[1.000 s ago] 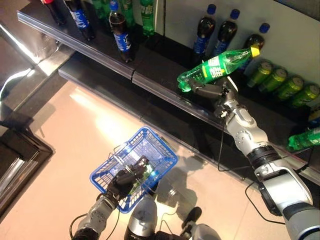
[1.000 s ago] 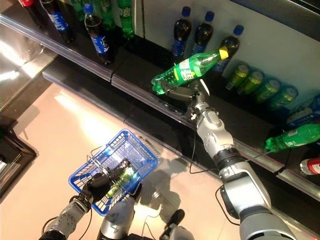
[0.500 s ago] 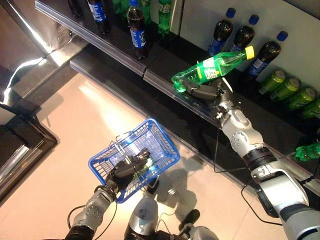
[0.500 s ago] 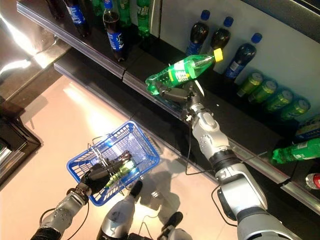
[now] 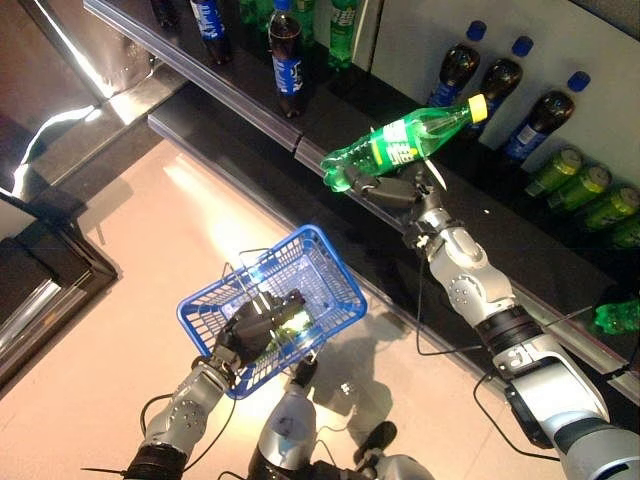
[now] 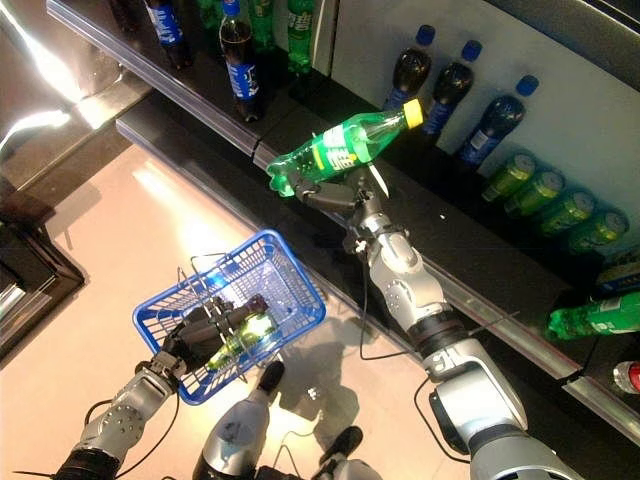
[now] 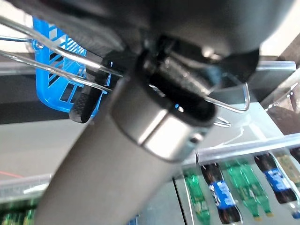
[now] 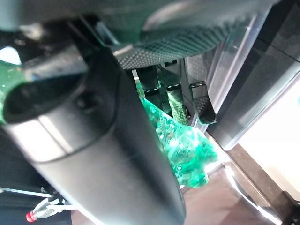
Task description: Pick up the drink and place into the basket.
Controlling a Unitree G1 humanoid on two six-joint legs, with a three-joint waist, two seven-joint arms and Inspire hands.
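My right robot hand [image 5: 398, 190] grips green bottle [image 5: 404, 146]; left robot hand [image 5: 258, 325] clasps basket [image 5: 330, 262] handle. Lower bottle base-first, centred over basket.

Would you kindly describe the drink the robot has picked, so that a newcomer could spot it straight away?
Start at the dark shelf lined with bottles, then follow the robot's right arm up to its right hand. The green bottle it grips lies tilted in the air, yellow cap uppermost. Unlike the bottles on the shelves, it rests on nothing, and it is above and apart from the blue basket.
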